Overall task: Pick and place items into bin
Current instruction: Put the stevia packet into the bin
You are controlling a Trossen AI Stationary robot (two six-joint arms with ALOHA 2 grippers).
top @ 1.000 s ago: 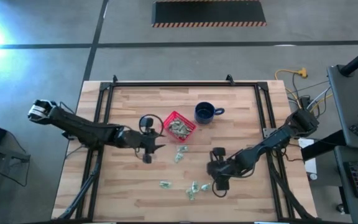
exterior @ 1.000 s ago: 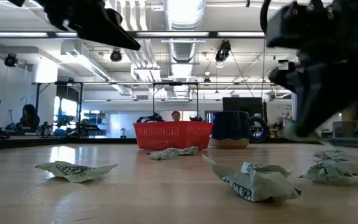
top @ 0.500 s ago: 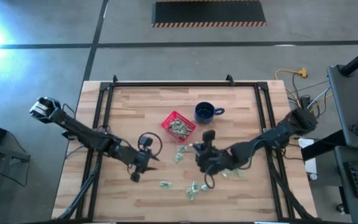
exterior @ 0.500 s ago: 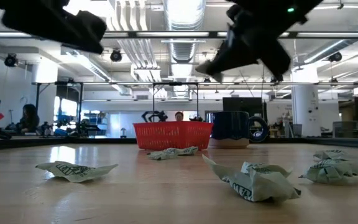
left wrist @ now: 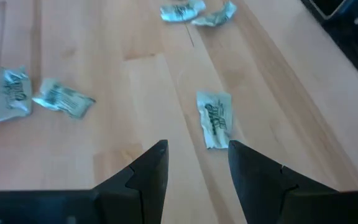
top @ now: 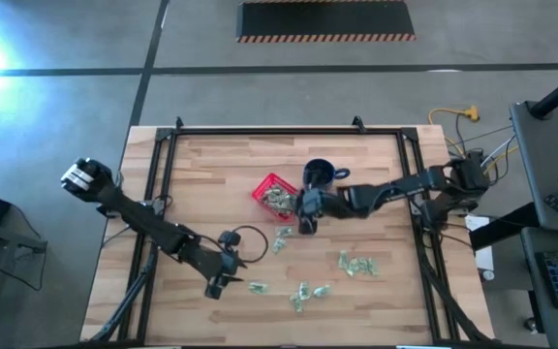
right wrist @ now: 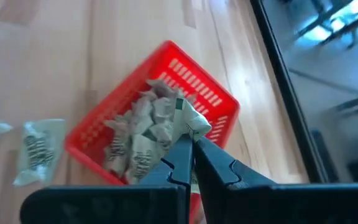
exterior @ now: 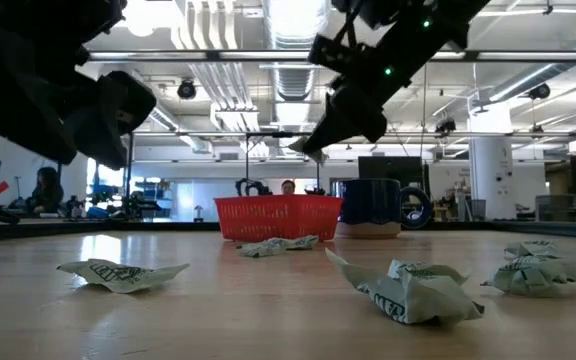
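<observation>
Already in basket point(right wrist: 219, 102): several wrappers.
Right gripper point(right wrist: 190, 140): pinches one wrapper point(right wrist: 188, 118) above it.
Left gripper point(left wrist: 193, 152): jaws apart, empty, loose wrapper point(left wrist: 215, 118) just ahead.
Left: several on table point(top: 211, 165).

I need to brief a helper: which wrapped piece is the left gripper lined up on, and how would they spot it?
Start at the red bin in mid-table, then go toward the table's front-left, where the open left gripper hovers. The piece lies flat just ahead of its fingertips, alone, apart from the loose cluster farther right.
</observation>
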